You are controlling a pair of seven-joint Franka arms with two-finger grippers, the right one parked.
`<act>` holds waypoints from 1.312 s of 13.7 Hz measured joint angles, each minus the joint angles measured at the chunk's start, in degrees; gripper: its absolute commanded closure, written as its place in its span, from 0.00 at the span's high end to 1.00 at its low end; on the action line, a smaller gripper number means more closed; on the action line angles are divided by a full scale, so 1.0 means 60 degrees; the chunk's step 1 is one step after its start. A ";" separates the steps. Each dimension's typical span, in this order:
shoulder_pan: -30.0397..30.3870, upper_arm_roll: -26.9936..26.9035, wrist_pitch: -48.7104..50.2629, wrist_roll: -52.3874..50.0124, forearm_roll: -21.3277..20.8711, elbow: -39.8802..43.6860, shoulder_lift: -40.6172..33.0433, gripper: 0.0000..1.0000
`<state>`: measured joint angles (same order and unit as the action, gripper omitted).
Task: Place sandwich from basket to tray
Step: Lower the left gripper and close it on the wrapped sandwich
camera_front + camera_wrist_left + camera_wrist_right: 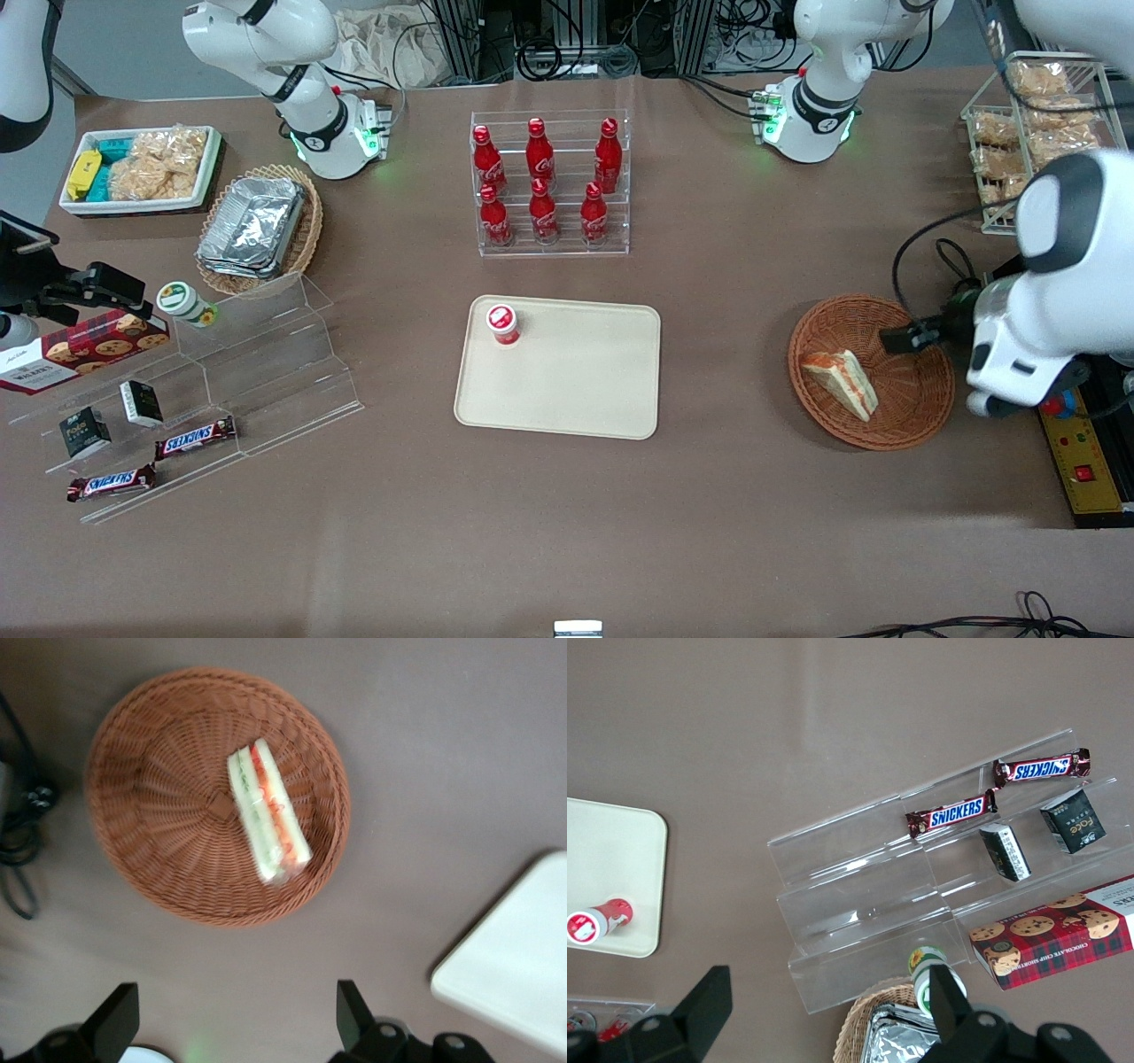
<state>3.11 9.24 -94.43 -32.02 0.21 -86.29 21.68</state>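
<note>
While the left arm hangs over the working arm's end of the table, its gripper (232,1023) hovers above the brown tabletop (726,496) just off the rim of the reddish-brown wicker basket (921,403), with both black fingers (113,1020) spread wide apart and nothing held between them. Inside that round, shallow basket lies the sandwich (842,381), a pale bread wedge resting on its side, its orange-red and green filling layers showing along the cut edge; it sits off the basket's centre, around eight o'clock on the bowl as seen from the front camera, on the side toward the tray. From the wrist camera the sandwich (267,811) lies fully inside the weave of the basket (151,815), untouched by the fingers, which stand well clear of it. The cream-beige tray (576,381) lies flat at the middle of the table, well apart from the basket, and a corner of it (518,966) shows in the wrist view. On the tray, at roughly eleven o'clock near one corner, stands a small red-and-white capped bottle (502,323). Farther from the front camera than the tray, a clear acrylic rack holds six red cola bottles (541,182) in two rows.
</note>
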 measured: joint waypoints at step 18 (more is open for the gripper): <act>-0.0440 -0.0112 -0.3900 -0.1793 -0.1352 -0.2703 0.1377 0.09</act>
<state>0.47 8.56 -117.83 -42.78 -7.90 -102.51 29.94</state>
